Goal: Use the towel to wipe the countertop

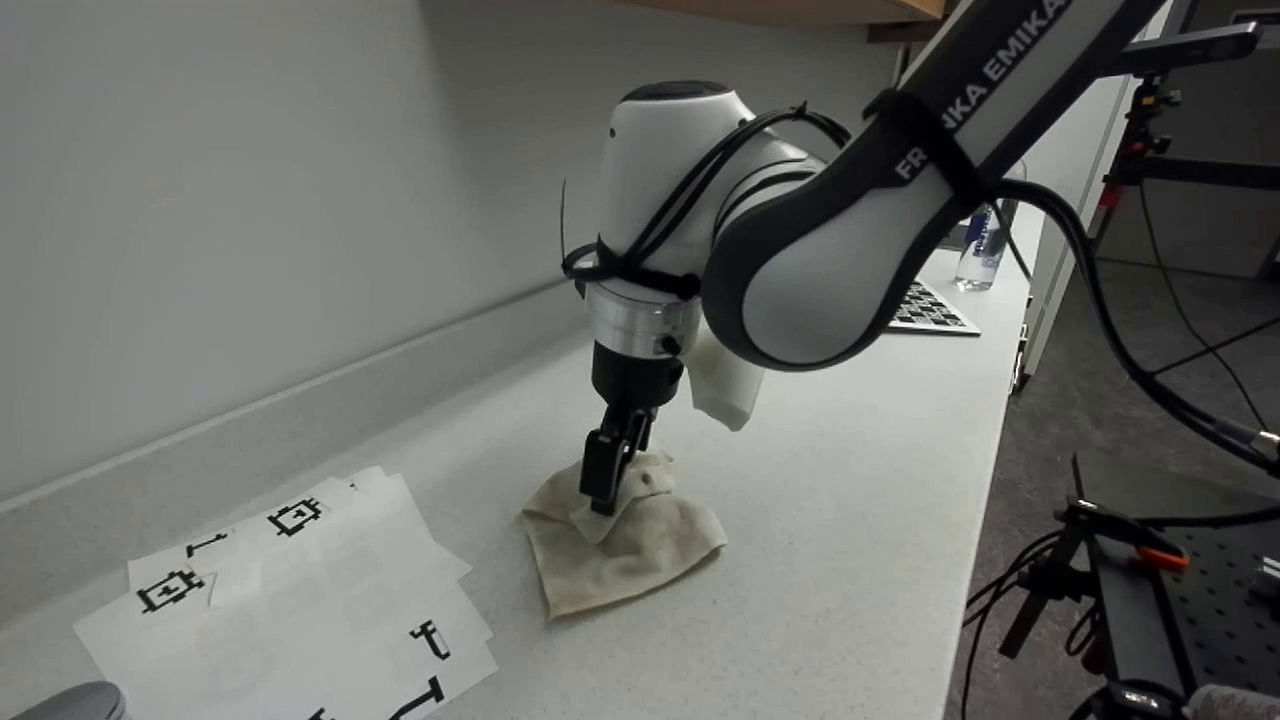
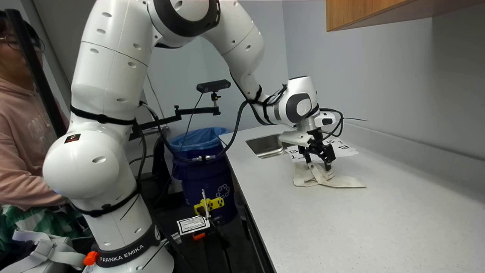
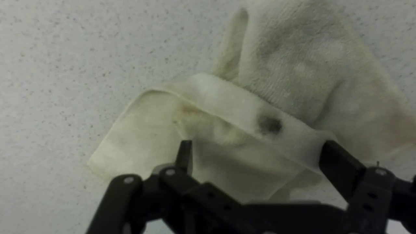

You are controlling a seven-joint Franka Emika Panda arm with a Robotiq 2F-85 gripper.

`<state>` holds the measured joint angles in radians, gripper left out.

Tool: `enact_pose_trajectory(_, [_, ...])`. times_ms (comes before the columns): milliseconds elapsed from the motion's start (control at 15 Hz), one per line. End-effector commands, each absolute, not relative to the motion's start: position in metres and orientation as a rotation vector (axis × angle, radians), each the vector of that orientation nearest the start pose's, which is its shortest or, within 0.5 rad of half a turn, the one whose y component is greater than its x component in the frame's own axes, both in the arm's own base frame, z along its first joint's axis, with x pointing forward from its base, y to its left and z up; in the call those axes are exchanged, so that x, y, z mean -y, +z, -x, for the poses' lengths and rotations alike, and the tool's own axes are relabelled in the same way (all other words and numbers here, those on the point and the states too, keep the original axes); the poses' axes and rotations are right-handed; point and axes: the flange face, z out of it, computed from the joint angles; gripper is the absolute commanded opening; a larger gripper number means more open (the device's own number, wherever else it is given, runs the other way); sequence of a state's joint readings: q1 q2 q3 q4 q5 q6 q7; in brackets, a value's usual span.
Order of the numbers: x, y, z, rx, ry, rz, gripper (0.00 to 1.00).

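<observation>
The towel [image 1: 640, 560], a rumpled cream cloth, lies spread with folds on the pale speckled countertop [image 1: 830, 560]. My gripper [image 2: 318, 165] points down over it in both exterior views, its fingertips at about the cloth's height. In the wrist view the fingers [image 3: 339, 169] stand wide apart. A raised fold of the towel [image 3: 234, 104] with a dark spot runs across, reaching the right fingertip. Nothing is pinched between the jaws. Whether the tips press on the cloth I cannot tell.
White paper sheets [image 1: 300, 610] with black marks lie close to the towel. A sink [image 2: 265, 146] is cut into the countertop. Behind the arm are a checkered board [image 1: 935, 312] and a bottle [image 1: 982, 255]. A wall [image 1: 250, 200] borders the back, and a wooden cabinet [image 2: 363, 13] hangs above.
</observation>
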<state>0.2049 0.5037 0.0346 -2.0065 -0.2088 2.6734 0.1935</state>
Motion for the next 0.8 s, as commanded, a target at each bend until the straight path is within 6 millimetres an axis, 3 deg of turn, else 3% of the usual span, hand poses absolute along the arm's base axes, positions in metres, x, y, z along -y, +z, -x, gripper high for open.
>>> enact_pose_trajectory(0, [-0.156,0.197,-0.612,0.359,-0.388,3.205,1.00])
enact_pose_trajectory(333, [-0.168,0.184,-0.609,0.294,-0.368,3.192,1.00])
enact_pose_trajectory(400, [-0.170,0.184,-0.609,0.282,-0.367,3.189,0.93])
enact_pose_trajectory(467, [-0.171,0.187,-0.609,0.267,-0.370,3.185,0.74])
enact_pose_trajectory(733, [-0.169,0.198,-0.609,0.171,-0.377,3.160,0.42])
